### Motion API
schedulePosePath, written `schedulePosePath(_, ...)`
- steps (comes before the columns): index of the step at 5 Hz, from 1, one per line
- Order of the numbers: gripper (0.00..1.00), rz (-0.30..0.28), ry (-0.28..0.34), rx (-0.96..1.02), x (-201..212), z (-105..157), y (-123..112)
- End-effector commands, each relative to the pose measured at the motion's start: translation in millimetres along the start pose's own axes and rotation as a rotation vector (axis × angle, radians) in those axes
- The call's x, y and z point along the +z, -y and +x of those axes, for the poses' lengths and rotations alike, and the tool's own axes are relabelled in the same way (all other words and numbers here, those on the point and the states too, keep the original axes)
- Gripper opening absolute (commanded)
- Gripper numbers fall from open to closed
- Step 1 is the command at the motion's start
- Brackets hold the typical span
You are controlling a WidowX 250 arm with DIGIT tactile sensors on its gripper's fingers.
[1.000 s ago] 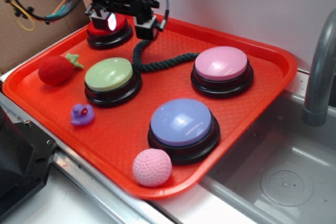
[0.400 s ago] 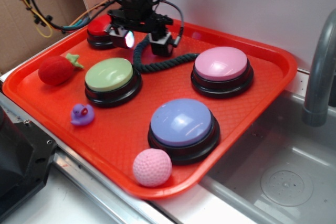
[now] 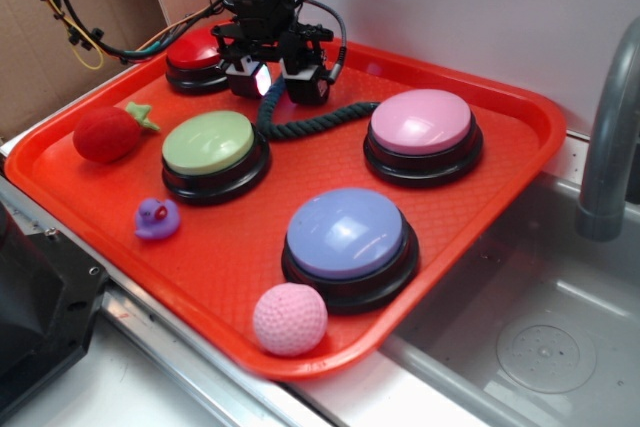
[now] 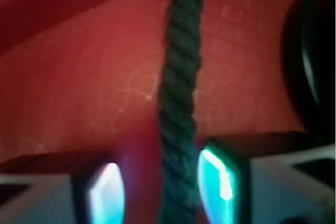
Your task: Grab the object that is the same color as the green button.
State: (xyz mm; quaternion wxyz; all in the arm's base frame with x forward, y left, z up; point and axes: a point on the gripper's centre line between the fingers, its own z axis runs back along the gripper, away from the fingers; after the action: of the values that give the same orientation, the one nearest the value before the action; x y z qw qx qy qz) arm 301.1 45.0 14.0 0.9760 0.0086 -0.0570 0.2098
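Item: dark green rope, lying on red tray betw. green button & pink button, one end curling up toward back rim.
Gripper: low over rope's upper stretch, jaws apart, one finger each side, rope nearer one pad.
Advice: centre slightly, drop to tray, then close; cord's limp, so pinch firmly before lifting.

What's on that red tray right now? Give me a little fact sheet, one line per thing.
tray: red, beside a sink
rope: dark green, lying between green button and pink button
gripper: open, fingers either side of the rope
other buttons: blue-lilac button, red button
toys: strawberry, purple duck, pink ball
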Motion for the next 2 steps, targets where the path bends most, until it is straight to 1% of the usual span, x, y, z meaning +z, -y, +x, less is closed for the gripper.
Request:
schedulePosePath(1,0.0,0.017,0.048,-0.017,10,-4,-16)
schedulePosePath(2,0.0,0.012,0.043,-0.095,27,-4,-10)
